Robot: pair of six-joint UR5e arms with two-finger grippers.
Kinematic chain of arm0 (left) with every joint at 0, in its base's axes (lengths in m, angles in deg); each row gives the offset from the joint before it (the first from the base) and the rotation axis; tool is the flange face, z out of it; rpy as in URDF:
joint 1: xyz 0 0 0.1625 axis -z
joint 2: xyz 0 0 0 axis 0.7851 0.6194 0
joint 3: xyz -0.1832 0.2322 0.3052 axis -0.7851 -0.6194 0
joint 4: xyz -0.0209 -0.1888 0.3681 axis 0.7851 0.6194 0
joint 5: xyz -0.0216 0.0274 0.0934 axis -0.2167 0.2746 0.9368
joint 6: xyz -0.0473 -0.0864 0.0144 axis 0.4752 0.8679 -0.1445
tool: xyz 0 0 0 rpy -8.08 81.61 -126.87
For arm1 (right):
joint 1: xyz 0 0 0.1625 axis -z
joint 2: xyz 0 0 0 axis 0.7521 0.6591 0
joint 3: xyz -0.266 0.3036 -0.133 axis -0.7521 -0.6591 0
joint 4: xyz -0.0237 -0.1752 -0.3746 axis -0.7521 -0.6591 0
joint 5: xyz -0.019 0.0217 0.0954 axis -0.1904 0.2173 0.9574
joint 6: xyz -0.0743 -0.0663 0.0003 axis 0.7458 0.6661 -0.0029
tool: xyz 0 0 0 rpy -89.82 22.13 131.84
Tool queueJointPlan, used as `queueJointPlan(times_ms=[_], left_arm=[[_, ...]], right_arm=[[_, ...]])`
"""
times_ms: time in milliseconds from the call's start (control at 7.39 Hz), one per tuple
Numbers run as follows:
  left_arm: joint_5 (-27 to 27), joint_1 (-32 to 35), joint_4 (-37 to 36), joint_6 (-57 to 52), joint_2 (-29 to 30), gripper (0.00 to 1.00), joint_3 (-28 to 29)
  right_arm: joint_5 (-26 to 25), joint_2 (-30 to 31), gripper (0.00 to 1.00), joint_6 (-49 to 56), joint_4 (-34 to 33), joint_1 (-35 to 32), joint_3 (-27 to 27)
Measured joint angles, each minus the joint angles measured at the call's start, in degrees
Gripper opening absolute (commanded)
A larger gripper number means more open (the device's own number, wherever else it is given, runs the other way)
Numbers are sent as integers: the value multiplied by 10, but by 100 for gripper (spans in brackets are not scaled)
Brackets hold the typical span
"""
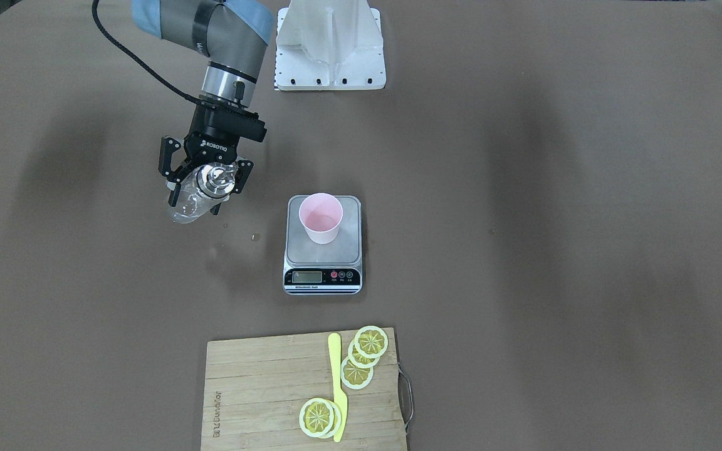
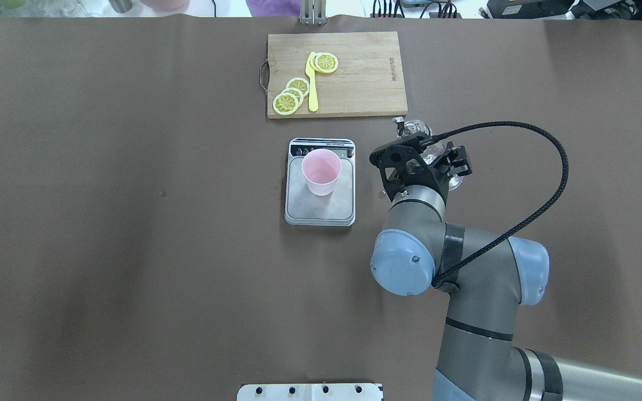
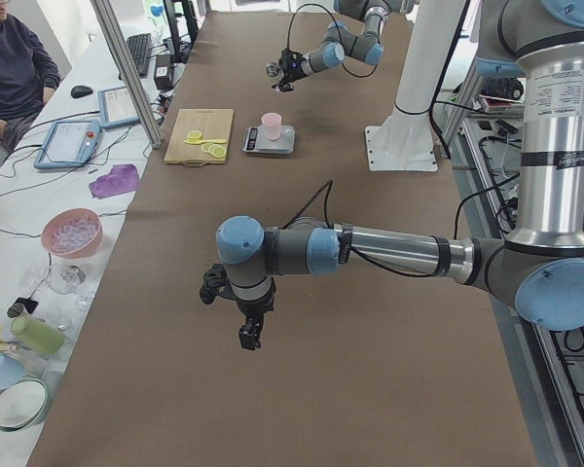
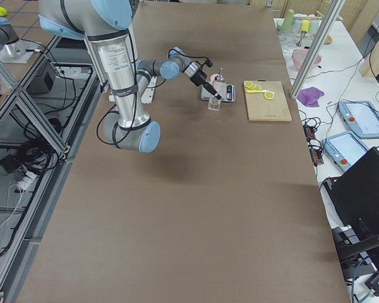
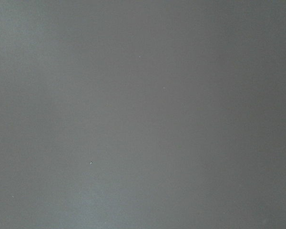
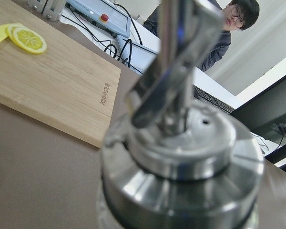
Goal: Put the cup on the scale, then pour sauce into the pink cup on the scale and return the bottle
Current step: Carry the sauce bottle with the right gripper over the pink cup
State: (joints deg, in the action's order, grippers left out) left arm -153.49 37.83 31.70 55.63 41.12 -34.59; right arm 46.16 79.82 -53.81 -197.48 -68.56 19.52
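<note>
Right gripper [image 1: 197, 199]: fingers clamped on the small clear glass bottle [image 1: 185, 213] with shiny metal collar and pour spout. Bottle leans a little, spout up. Cannot tell whether its base touches the brown bench [image 1: 524, 250] or hangs just above it.

Left gripper [image 3: 249, 331]: seen only in the left side view, well apart from the work, low over bare bench. Cannot tell whether it is open or closed. Its wrist camera shows only plain surface.

Front-facing view, from the bottle:
- small pale pink plastic cup [image 1: 320, 217] at 3 o'clock, upright on the steel platform of the small digital scale [image 1: 311, 254], at about the platform's middle
- a small wet spot [image 1: 256, 237] on the bench between bottle and scale
- wooden cutting board [image 1: 261, 388] at 5 o'clock, with lemon slices [image 1: 371, 342] and a yellow knife [image 1: 337, 388], apart from the scale

Progress, as judged:
- cup on scale is done
- the bottle stands upright and away from the cup, and there is a drop on the bench, but the pour looks still to come, and liquid in the cup is not clearly visible
- left to do: bring the bottle to the cup, pour, then set the bottle down, let go, and pull the arm clear
</note>
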Motion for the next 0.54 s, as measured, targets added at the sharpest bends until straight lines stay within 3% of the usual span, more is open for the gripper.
queueJointPlan(times_ms=[271,541], left_arm=[[0,0,1,0,-8,99,0],[0,1,2,0,-13,99,0]], right_arm=[[-12,-16,0,-2,-23,1,-21],[-19,-43,0,-38,-88,1,-32]])
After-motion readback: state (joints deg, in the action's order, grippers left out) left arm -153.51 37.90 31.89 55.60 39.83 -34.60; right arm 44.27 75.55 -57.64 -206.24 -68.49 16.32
